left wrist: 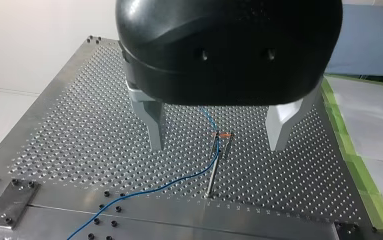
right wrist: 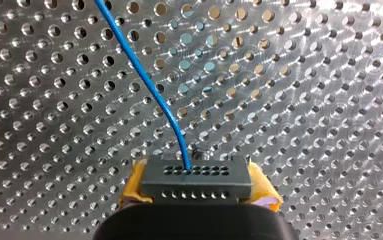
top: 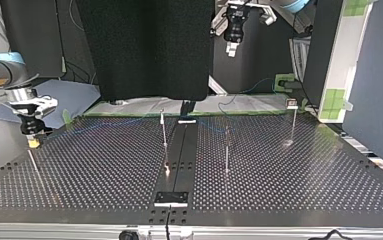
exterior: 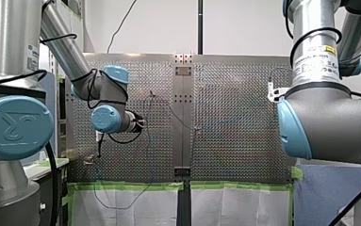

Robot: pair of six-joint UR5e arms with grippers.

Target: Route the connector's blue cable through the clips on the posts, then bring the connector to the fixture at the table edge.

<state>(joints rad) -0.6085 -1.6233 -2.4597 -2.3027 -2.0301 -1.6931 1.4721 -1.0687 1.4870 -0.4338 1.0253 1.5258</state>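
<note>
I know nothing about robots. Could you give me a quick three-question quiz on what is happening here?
1. True or false: my left gripper is clamped on the post ahead of it.
2. What does my right gripper hold? A) a connector B) a screwdriver C) nothing
3. Fill in: the cable leaving the connector is ____ in colour.

Key: 1 false: its fingers stand open, clear of the post. 2 A. 3 blue.

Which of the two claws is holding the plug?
My right gripper: its yellow pads clamp the grey connector; my left gripper hangs open and empty.
</note>
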